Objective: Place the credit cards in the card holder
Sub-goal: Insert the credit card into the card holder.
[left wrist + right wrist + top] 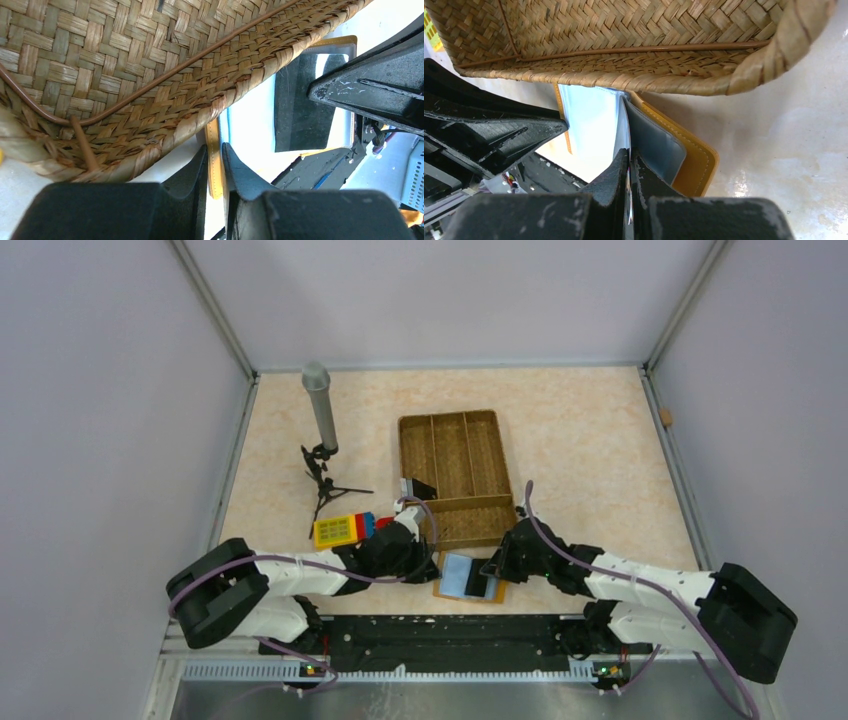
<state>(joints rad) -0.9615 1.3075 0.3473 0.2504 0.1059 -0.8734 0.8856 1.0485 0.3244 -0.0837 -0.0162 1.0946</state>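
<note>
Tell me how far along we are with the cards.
Done: the card holder lies open. In hand: left jaws clamp its tan edge; right jaws seem shut on a dark card over the blue lining. Left: seat it; a second dark card waits at the woven tray.

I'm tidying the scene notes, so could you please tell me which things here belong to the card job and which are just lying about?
Job:
card holder, pinched by left gripper
dark card in right gripper
dark item, perhaps another card

Lying about:
woven tray
microphone on tripod
colourful toy blocks
</note>
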